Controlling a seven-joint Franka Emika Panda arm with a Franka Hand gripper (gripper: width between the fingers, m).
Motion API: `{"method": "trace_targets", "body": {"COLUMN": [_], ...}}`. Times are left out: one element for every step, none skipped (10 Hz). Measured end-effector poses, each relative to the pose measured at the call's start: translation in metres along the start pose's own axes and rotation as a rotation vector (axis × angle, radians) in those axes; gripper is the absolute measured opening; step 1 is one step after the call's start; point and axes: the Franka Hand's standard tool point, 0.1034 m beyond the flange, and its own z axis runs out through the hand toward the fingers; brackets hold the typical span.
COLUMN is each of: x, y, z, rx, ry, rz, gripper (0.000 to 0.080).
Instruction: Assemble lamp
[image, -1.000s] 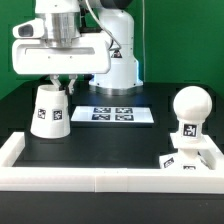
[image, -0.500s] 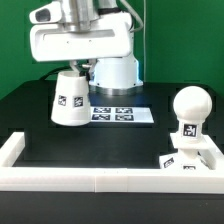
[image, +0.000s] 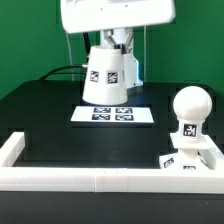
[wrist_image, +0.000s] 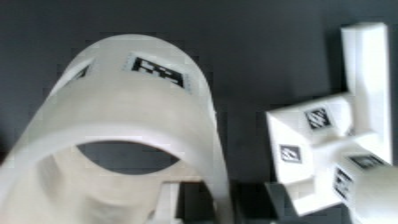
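Exterior view: shade (image: 107, 72) hangs high above the counter (image: 60, 130), clamped in the end effector (image: 105, 42). Bulb (image: 188, 108) stands on base (image: 192, 157) at that view's right, so next, probably, carry it across and lower squarely over the bulb.

We have lifted the shade (image: 107, 75) clear of the worktop (image: 60, 120). A second ago it stood at nine o'clock on the black surface; half a second ago it hung tilted, a little higher. Now it hangs toward twelve o'clock, above the marker board (image: 113, 115), with the gripper (image: 106, 42) carried up and across with it.
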Motion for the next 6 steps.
{"method": "trace_targets", "body": {"x": [-0.003, -0.003, -0.003, -0.004, -0.004, 0.001], "y": [0.004, 0.005, 0.005, 0.005, 0.004, -0.006], "z": [0.004, 0.005, 0.005, 0.005, 0.005, 0.0], "rx": [-0.003, -0.004, -0.004, -0.004, -0.004, 0.0], "ry": [-0.005, -0.007, -0.008, -0.008, -0.011, -0.007], "rz": [-0.005, -0.002, -0.003, -0.002, -0.005, -0.014], "gripper": [0.0047, 0.0047, 0.0047, 0.0047, 0.0047, 0.0047]}}
